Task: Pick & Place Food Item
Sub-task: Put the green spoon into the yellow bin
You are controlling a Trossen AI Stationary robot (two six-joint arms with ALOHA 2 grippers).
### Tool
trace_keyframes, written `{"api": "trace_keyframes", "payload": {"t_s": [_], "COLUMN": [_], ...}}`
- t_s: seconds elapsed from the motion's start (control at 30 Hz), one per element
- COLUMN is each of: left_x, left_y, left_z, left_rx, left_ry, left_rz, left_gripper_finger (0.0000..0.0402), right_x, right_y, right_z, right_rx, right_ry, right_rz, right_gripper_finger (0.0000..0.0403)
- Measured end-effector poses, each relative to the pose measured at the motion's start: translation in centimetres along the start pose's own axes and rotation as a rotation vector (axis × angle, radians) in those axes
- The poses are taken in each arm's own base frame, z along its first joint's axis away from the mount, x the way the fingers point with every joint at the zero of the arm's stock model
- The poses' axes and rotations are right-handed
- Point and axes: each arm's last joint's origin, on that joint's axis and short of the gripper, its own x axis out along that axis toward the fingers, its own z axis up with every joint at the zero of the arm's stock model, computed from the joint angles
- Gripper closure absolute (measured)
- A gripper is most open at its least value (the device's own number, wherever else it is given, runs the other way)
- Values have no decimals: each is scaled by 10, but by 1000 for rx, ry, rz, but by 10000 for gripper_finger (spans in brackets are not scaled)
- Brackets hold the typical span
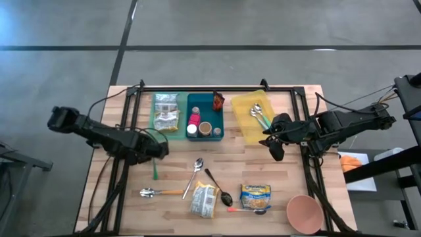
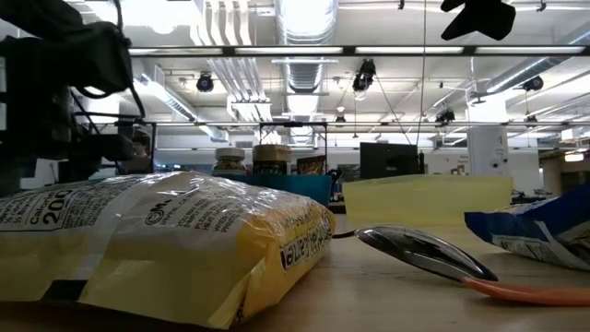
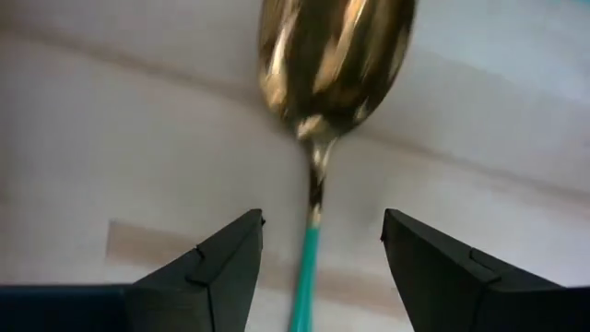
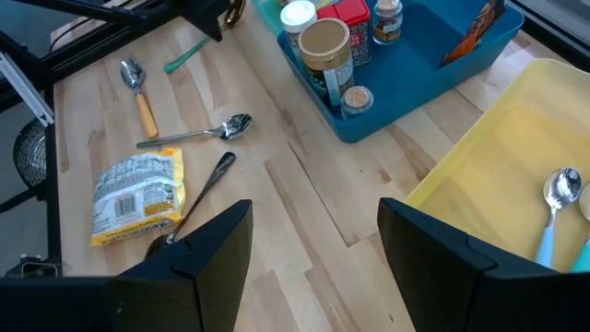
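Two arms work a crowded wooden table (image 1: 276, 168), and the next grasp sits at the left: the left gripper (image 1: 155, 150), its fingers spread, hovers low over a green-handled spoon (image 1: 156, 172) rather than any food item, so a closing pinch here would likely lift that spoon. In the left wrist view that spoon's bowl (image 3: 334, 57) lies straight ahead beyond the open fingers (image 3: 212, 267). The food still on the open table is a yellow packet (image 1: 204, 199) and a blue packet (image 1: 255, 193), both near the front edge (another packet already lies in the green tray (image 1: 156, 127)). A reach for the yellow packet looks tight, since a silver spoon (image 1: 194, 174) and a black spoon (image 1: 218, 187) lie just beside it and could be swept along. The blue packet touches an orange-handled spoon (image 1: 247, 209), with a pink bowl (image 1: 304, 212) near. The right gripper (image 1: 277, 139), also spread and empty, waits at the front right corner of the yellow tray (image 1: 247, 117), where a careless swing could clip a rim. Open room is best in the table's middle strip.
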Motion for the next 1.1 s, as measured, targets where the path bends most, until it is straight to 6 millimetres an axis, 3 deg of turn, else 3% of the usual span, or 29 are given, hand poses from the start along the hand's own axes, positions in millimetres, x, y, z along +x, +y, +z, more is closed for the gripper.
{"api": "trace_keyframes", "payload": {"t_s": [0.13, 0.3, 0.53, 1.1], "left_x": [0, 1, 5, 4], "left_y": [-5, -10, -6, -15], "left_z": [13, 27, 30, 22], "left_rx": [26, 51, 61, 138], "left_ry": [-7, -13, 28, 192], "left_rz": [1, 3, 28, -47], "left_gripper_finger": [179, 218, 273, 280], "right_x": [0, 0, 0, 0], "right_y": [0, 0, 0, 0], "right_z": [0, 0, 0, 0], "right_rx": [0, 8, 22, 10], "right_ry": [0, 0, 0, 5], "right_rz": [0, 0, 0, 3], "right_gripper_finger": [173, 173, 173, 173]}}
